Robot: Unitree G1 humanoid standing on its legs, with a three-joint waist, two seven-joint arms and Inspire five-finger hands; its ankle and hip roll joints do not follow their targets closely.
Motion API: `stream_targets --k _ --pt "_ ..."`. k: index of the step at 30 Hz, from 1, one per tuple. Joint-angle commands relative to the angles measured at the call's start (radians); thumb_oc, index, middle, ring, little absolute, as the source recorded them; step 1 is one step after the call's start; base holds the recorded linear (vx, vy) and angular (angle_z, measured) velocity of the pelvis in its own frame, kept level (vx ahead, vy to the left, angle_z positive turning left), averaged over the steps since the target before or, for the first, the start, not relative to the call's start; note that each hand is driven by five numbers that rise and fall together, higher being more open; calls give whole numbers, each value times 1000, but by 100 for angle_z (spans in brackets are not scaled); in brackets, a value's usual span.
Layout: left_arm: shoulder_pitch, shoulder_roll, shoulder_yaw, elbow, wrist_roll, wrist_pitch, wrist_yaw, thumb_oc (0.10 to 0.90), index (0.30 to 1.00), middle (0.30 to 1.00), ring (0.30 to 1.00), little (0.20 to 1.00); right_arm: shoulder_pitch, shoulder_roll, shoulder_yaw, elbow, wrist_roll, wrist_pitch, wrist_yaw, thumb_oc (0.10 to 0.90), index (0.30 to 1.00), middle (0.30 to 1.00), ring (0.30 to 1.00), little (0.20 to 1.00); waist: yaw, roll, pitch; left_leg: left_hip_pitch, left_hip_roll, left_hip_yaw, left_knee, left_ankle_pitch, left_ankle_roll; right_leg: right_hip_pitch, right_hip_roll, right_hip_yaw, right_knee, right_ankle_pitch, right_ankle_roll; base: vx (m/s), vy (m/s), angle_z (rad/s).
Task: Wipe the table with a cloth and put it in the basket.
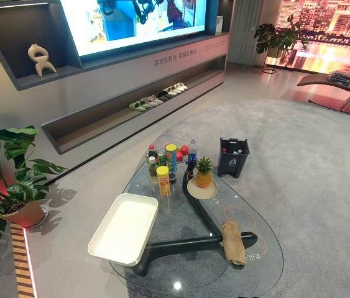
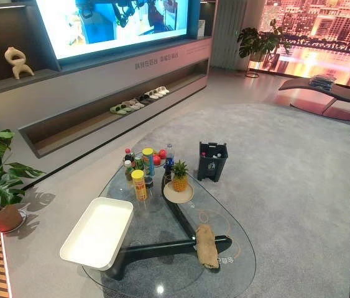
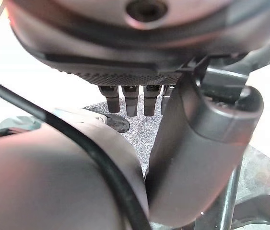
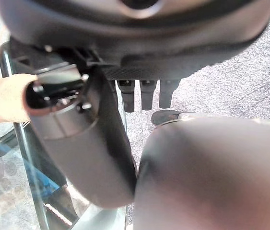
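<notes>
A rolled beige cloth [image 1: 232,242] lies on the right part of the glass table [image 1: 181,273], over the dark table frame. A white rectangular basket [image 1: 125,226] with nothing in it sits on the table's left side. Neither hand touches either one. My left hand [image 3: 202,143] hangs low over the carpet, its fingers [image 3: 125,100] straight and nothing in it. My right hand [image 4: 77,139] hangs beside the table's edge, fingers [image 4: 146,96] straight, and the cloth [image 4: 3,98] lies apart from it on the glass.
Several bottles and cans [image 1: 164,164] and a pineapple [image 1: 204,172] on a plate crowd the table's far end. A dark bin [image 1: 232,156] stands on the carpet beyond the table. A potted plant [image 1: 7,180] stands at the left.
</notes>
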Motion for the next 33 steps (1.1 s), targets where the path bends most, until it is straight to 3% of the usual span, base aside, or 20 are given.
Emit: stream_targets --k 1,10,16,23,29,33 --pt "-64 -40 -11 89 51 -11 23 800 900 900 900 900 -30 54 15 64 -2 16 7 800 900 900 900 900 6 -35 31 39 -69 16 21 -92 45 -14 -17 -11 4 22 22 0 0 0" --pt "-63 -41 -16 85 59 -10 37 800 900 900 900 900 -29 54 14 37 25 -85 -68 800 900 900 900 900 2 -38 39 33 -70 23 26 -92 45 -20 -16 -6 4 28 24 0 0 0" --pt "-58 -34 -25 70 50 32 42 800 900 900 900 900 -41 36 26 -35 -35 -165 -172 800 900 900 900 900 -3 -45 69 9 -72 38 53 -100 48 -41 -16 4 8 38 26 15 2 -1" --pt "-56 -21 -55 33 40 11 67 800 900 900 900 900 -49 15 57 -172 -16 -162 -279 800 900 900 900 900 -2 -57 111 -60 -79 46 125 -113 58 -91 -18 14 33 45 20 2 1 -6" --pt "-101 -9 -94 -6 36 1 78 800 900 900 900 900 -88 0 95 -357 17 -211 -423 800 900 900 900 900 -8 -65 208 -166 -88 50 189 -114 73 -200 -16 27 103 42 13 -138 -3 2" --pt "-119 -2 -135 -56 47 -28 110 800 900 900 900 900 -112 -34 115 -558 -4 -199 -540 800 900 900 900 900 -25 -61 278 -242 -94 58 240 -111 79 -291 -13 25 197 22 9 -150 24 2"
